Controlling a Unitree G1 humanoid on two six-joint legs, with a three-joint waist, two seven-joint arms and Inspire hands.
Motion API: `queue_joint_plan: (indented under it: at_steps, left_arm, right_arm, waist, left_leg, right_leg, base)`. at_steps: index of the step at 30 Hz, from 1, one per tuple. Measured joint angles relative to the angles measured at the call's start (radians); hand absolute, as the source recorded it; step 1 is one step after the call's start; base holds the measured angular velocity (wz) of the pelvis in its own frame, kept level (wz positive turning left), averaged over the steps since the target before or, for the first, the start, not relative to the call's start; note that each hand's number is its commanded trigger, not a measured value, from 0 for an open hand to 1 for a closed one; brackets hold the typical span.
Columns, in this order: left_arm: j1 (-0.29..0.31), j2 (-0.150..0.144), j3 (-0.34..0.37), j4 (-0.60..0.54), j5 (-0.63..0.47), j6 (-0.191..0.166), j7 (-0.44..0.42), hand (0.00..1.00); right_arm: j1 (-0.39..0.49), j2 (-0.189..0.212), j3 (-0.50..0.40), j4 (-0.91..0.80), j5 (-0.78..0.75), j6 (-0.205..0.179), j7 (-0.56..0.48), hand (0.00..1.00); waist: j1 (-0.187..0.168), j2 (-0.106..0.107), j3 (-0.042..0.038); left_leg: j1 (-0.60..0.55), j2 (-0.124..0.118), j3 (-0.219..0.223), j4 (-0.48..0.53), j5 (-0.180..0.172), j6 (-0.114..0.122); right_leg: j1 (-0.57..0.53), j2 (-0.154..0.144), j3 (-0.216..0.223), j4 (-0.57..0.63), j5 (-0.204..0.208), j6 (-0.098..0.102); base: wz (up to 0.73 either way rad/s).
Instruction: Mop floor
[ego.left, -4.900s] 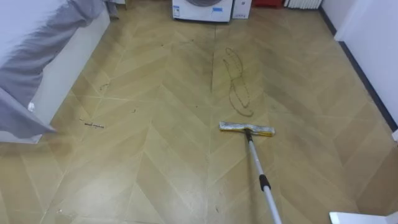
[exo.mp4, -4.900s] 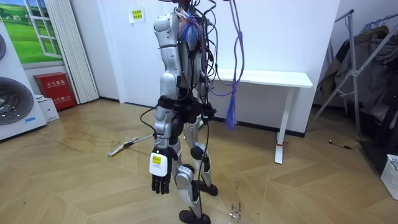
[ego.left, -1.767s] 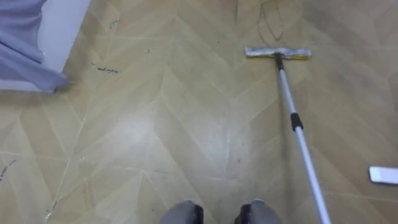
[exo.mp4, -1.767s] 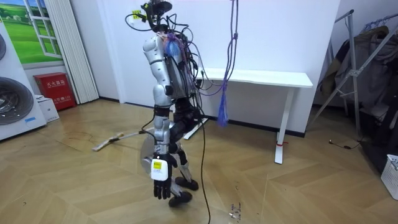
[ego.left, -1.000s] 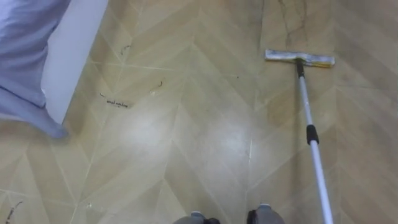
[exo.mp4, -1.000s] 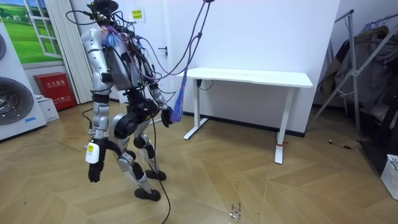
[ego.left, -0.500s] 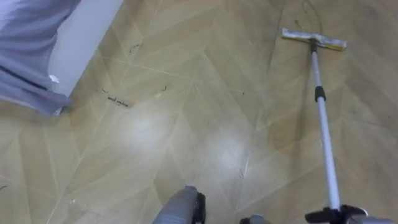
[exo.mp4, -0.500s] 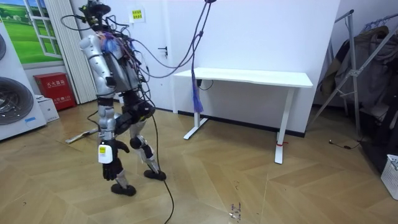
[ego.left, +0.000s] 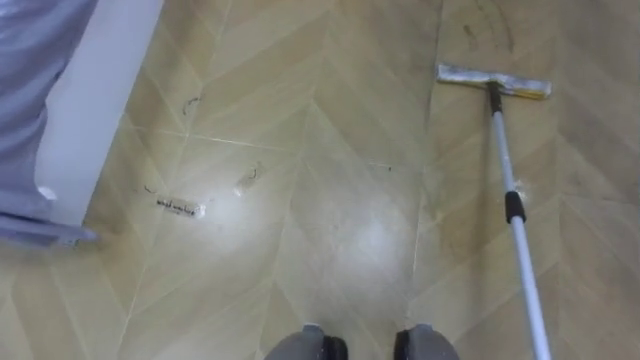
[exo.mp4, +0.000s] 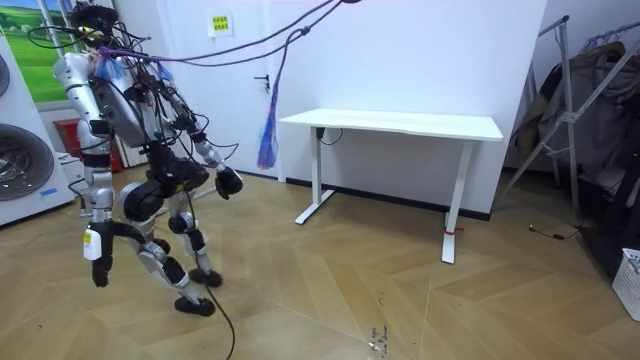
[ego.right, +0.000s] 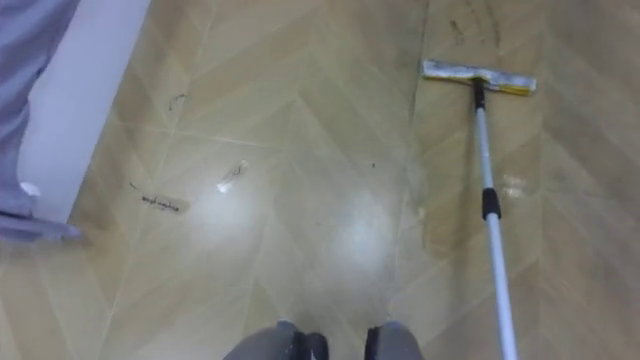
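Note:
A flat mop lies on the wooden floor ahead and to my right. Its yellowish head (ego.left: 493, 80) rests flat just below a dark scribbled stain (ego.left: 487, 20). The silver handle (ego.left: 515, 215) with its black collar runs back past the lower right edge. In the room view I stand bent forward in mid-stride, facing the room view's left. My left hand (exo.mp4: 97, 270) hangs by my leg with relaxed fingers and nothing in it. My right hand (exo.mp4: 228, 182) is held out behind my hip; its grip cannot be made out.
A white bed or cabinet (ego.left: 95, 110) draped with grey cloth (ego.left: 30, 60) stands at my left. Small scraps (ego.left: 178, 207) lie on the floor near it. The room view shows a washing machine (exo.mp4: 20, 165), a white desk (exo.mp4: 400, 125) and a drying rack (exo.mp4: 590, 110).
I have walked several steps toward the room view's left, away from the desk. The mop head still lies just below the scribbled stain. The eye views shifted as I walked.

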Motion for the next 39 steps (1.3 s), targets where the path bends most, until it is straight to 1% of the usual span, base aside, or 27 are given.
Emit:
queue_joint_plan:
  at_steps: [1, 2, 4, 5, 6, 8, 9, 11, 12, 13, 14, 17, 18, 20, 21, 22, 23, 25, 26, 27, 29, 30, 31, 32, 33, 35, 39]
  left_arm:
    - [-0.003, 0.0, -0.002, 0.008, -0.002, 0.014, 0.009, 0.0]
    - [-0.005, 0.001, -0.001, 0.009, -0.004, 0.022, 0.013, 0.0]
    - [-0.013, 0.009, -0.002, 0.008, -0.04, 0.028, 0.017, 0.0]
    - [-0.011, 0.018, -0.002, 0.005, -0.049, 0.029, 0.018, 0.0]
    - [-0.006, 0.022, -0.002, -0.003, -0.053, 0.03, 0.021, 0.0]
    - [0.022, 0.033, -0.001, -0.04, -0.076, 0.03, 0.034, 0.0]
    - [0.027, 0.034, -0.001, -0.042, -0.079, 0.028, 0.033, 0.0]
    - [0.043, 0.037, 0.001, -0.042, -0.076, 0.027, 0.031, 0.0]
    - [0.052, 0.037, 0.001, -0.042, -0.076, 0.027, 0.03, 0.0]
    - [0.068, 0.037, 0.001, -0.043, -0.076, 0.026, 0.024, 0.0]
    - [0.068, 0.042, 0.001, -0.041, -0.076, 0.026, 0.011, 0.0]
    - [0.063, 0.043, 0.003, -0.04, -0.074, 0.017, -0.012, 0.0]
    - [0.063, 0.043, 0.002, -0.043, -0.073, 0.017, -0.016, 0.0]
    - [0.059, 0.028, 0.002, -0.049, -0.058, 0.012, -0.02, 0.0]
    - [0.059, 0.026, 0.002, -0.05, -0.058, 0.008, -0.021, 0.0]
    - [0.059, 0.025, 0.004, -0.05, -0.059, -0.002, -0.024, 0.0]
    - [0.059, 0.024, 0.008, -0.046, -0.059, -0.002, -0.027, 0.0]
    - [0.05, 0.023, 0.008, -0.039, -0.059, -0.002, -0.027, 0.0]
    - [0.044, 0.021, 0.006, -0.038, -0.057, -0.004, -0.026, 0.0]
    - [0.04, 0.018, 0.006, -0.038, -0.057, -0.007, -0.026, 0.0]
    - [0.02, 0.01, -0.001, -0.043, -0.056, -0.011, -0.023, 0.0]
    - [0.02, 0.008, -0.002, -0.043, -0.058, -0.011, -0.018, 0.0]
    - [0.02, 0.008, -0.006, -0.041, -0.058, -0.009, -0.007, 0.0]
    - [0.022, 0.006, -0.009, -0.031, -0.058, -0.001, -0.002, 0.0]
    - [0.021, 0.005, -0.009, -0.027, -0.06, 0.003, 0.001, 0.0]
    - [0.02, 0.007, -0.008, -0.027, -0.082, 0.02, 0.019, 0.0]
    - [0.018, 0.028, -0.021, -0.057, -0.156, 0.021, 0.036, 0.0]
  right_arm:
    - [-0.025, -0.005, -0.001, 0.001, -0.001, 0.018, 0.0, 1.0]
    - [-0.058, -0.014, -0.009, 0.002, -0.005, 0.034, 0.001, 1.0]
    - [-0.144, -0.032, -0.011, 0.01, -0.004, 0.053, 0.002, 1.0]
    - [-0.207, -0.038, -0.01, 0.033, -0.004, 0.049, 0.008, 1.0]
    - [-0.234, -0.041, -0.01, 0.036, -0.004, 0.049, 0.013, 1.0]
    - [-0.3, -0.061, -0.004, 0.029, 0.027, 0.029, 0.043, 1.0]
    - [-0.315, -0.064, -0.002, 0.028, 0.039, 0.02, 0.047, 1.0]
    - [-0.345, -0.065, 0.002, 0.023, 0.078, 0.006, 0.064, 1.0]
    - [-0.344, -0.064, 0.002, 0.021, 0.086, 0.006, 0.07, 1.0]
    - [-0.338, -0.064, 0.003, 0.021, 0.086, 0.006, 0.083, 1.0]
    - [-0.318, -0.063, 0.003, 0.021, 0.087, 0.004, 0.09, 1.0]
    - [-0.244, -0.071, 0.003, 0.04, 0.099, -0.018, 0.098, 1.0]
    - [-0.226, -0.072, 0.009, 0.048, 0.099, -0.021, 0.101, 1.0]
    - [-0.123, -0.093, 0.045, 0.072, 0.086, -0.027, 0.094, 1.0]
    - [-0.093, -0.093, 0.047, 0.072, 0.083, -0.027, 0.09, 1.0]
    - [-0.038, -0.089, 0.052, 0.07, 0.077, -0.027, 0.079, 1.0]
    - [0.003, -0.083, 0.058, 0.07, 0.076, -0.027, 0.069, 1.0]
    - [0.029, -0.055, 0.061, 0.066, 0.075, -0.027, 0.05, 1.0]
    - [0.029, -0.031, 0.061, 0.06, 0.075, -0.027, 0.04, 1.0]
    - [0.029, -0.02, 0.061, 0.052, 0.075, -0.027, 0.031, 1.0]
    - [0.018, 0.008, 0.058, 0.028, 0.075, -0.027, 0.005, 1.0]
    - [0.015, 0.012, 0.057, 0.027, 0.075, -0.027, -0.002, 1.0]
    - [0.003, 0.017, 0.054, 0.028, 0.074, -0.024, -0.012, 1.0]
    - [-0.019, 0.016, 0.034, 0.026, 0.056, -0.016, -0.015, 1.0]
    - [-0.038, 0.013, 0.024, 0.022, 0.046, -0.007, -0.016, 1.0]
    - [-0.124, -0.007, 0.014, 0.016, 0.045, 0.03, -0.014, 1.0]
    - [-0.3, -0.061, 0.014, 0.011, 0.077, 0.042, -0.003, 1.0]
  waist:
    - [0.0, -0.004, 0.0018]
    - [0.007, -0.014, 0.0041]
    - [0.026, -0.023, 0.01]
    - [0.041, -0.036, 0.0142]
    - [0.047, -0.04, 0.0133]
    - [0.084, -0.064, 0.0093]
    - [0.095, -0.068, 0.0106]
    - [0.135, -0.083, 0.0177]
    - [0.142, -0.085, 0.0184]
    - [0.144, -0.081, 0.0161]
    - [0.141, -0.084, 0.0148]
    - [0.12, -0.069, 0.0106]
    - [0.112, -0.066, 0.0095]
    - [0.068, -0.038, -0.0029]
    - [0.061, -0.029, -0.0054]
    - [0.05, -0.021, -0.0101]
    - [0.031, -0.025, -0.0088]
    - [0.016, -0.006, -0.0176]
    - [-0.006, -0.008, -0.0118]
    - [-0.015, 0.0, -0.0146]
    - [-0.025, 0.004, -0.0074]
    - [-0.026, 0.004, -0.007]
    - [-0.025, -0.003, -0.0005]
    - [-0.021, -0.008, 0.0049]
    - [-0.014, -0.004, 0.0029]
    - [0.012, -0.027, 0.0149]
    - [0.044, -0.05, 0.0212]
  left_leg:
    - [0.017, -0.003, -0.002, 0.02, -0.023, -0.005]
    - [0.02, -0.005, -0.004, 0.054, -0.046, -0.022]
    - [-0.016, 0.008, 0.005, 0.175, -0.042, -0.056]
    - [-0.051, 0.026, 0.015, 0.286, -0.011, -0.107]
    - [-0.07, 0.035, 0.018, 0.34, 0.011, -0.124]
    - [-0.148, 0.069, 0.017, 0.491, 0.103, -0.154]
    - [-0.156, 0.076, 0.017, 0.488, 0.099, -0.157]
    - [-0.193, 0.09, 0.017, 0.362, 0.085, -0.137]
    - [-0.199, 0.09, 0.016, 0.305, 0.086, -0.138]
    - [-0.205, 0.09, 0.007, 0.157, 0.099, -0.149]
    - [-0.21, 0.083, 0.016, 0.098, 0.14, -0.106]
    - [-0.166, 0.069, 0.022, 0.061, 0.132, -0.044]
    - [-0.155, 0.062, 0.024, 0.055, 0.126, -0.039]
    - [-0.119, 0.019, 0.024, 0.032, 0.105, -0.018]
    - [-0.112, 0.016, 0.032, 0.031, 0.1, -0.012]
    - [-0.098, 0.011, 0.046, 0.03, 0.082, -0.005]
    - [-0.089, 0.0, 0.049, 0.033, 0.066, 0.001]
    - [-0.085, -0.002, 0.046, 0.042, 0.043, 0.003]
    - [-0.077, -0.008, 0.035, 0.037, 0.037, 0.002]
    - [-0.076, -0.007, 0.029, 0.033, 0.036, 0.001]
    - [-0.075, -0.007, 0.026, 0.021, 0.037, -0.001]
    - [-0.074, -0.007, 0.025, 0.022, 0.037, -0.001]
    - [-0.067, -0.013, 0.022, 0.025, 0.03, -0.007]
    - [-0.064, -0.011, 0.009, 0.032, 0.022, -0.018]
    - [-0.063, -0.01, -0.001, 0.036, 0.018, -0.025]
    - [-0.064, -0.004, -0.02, 0.064, 0.003, -0.048]
    - [-0.102, 0.018, -0.036, 0.145, -0.011, -0.075]
  right_leg:
    - [0.002, 0.008, -0.012, -0.015, 0.019, -0.035]
    - [0.005, 0.011, -0.008, 0.013, 0.016, -0.05]
    - [0.0, 0.01, -0.012, 0.072, -0.016, -0.073]
    - [0.001, 0.018, -0.007, 0.113, -0.041, -0.091]
    - [0.003, 0.022, -0.007, 0.132, -0.055, -0.098]
    - [0.014, 0.053, 0.002, 0.164, -0.091, -0.112]
    - [0.022, 0.06, 0.004, 0.163, -0.097, -0.112]
    - [0.066, 0.07, 0.008, 0.151, -0.111, -0.114]
    - [0.08, 0.07, 0.005, 0.143, -0.116, -0.114]
    - [0.11, 0.069, 0.002, 0.129, -0.129, -0.11]
    - [0.134, 0.06, 0.002, 0.117, -0.144, -0.1]
    - [0.192, 0.045, -0.012, 0.055, -0.155, -0.078]
    - [0.201, 0.038, -0.012, 0.053, -0.156, -0.076]
    - [0.222, -0.009, -0.031, 0.086, -0.148, -0.05]
    - [0.221, -0.018, -0.031, 0.106, -0.142, -0.038]
    - [0.209, -0.031, -0.024, 0.153, -0.125, -0.008]
    - [0.193, -0.045, -0.018, 0.202, -0.106, 0.016]
    - [0.149, -0.042, -0.002, 0.274, -0.05, 0.022]
    - [0.117, -0.036, 0.003, 0.315, -0.017, 0.028]
    - [0.102, -0.031, 0.014, 0.317, -0.018, 0.031]
    - [0.022, -0.01, 0.056, 0.204, -0.041, 0.031]
    - [0.007, -0.011, 0.058, 0.15, -0.038, 0.028]
    - [-0.01, -0.013, 0.057, 0.041, -0.011, 0.013]
    - [-0.004, -0.017, 0.039, 0.034, 0.007, -0.011]
    - [0.002, -0.015, 0.027, 0.032, 0.007, -0.021]
    - [0.008, -0.01, 0.015, 0.048, -0.01, -0.047]
    - [-0.006, 0.005, -0.006, 0.088, -0.051, -0.072]
  base:
    - [0.1]
    - [0.1]
    - [-0.08]
    - [-0.2]
    - [-0.18]
    - [-0.15]
    - [-0.12]
    - [-0.13]
    - [-0.1]
    - [0.08]
    - [0.22]
    - [0.31]
    - [0.27]
    - [0.48]
    - [0.34]
    - [0.15]
    - [0.07]
    - [-0.1]
    - [-0.13]
    - [-0.06]
    - [-0.02]
    - [0.08]
    - [0.11]
    - [0.05]
    - [-0.09]
    - [-0.04]
    - [0.15]
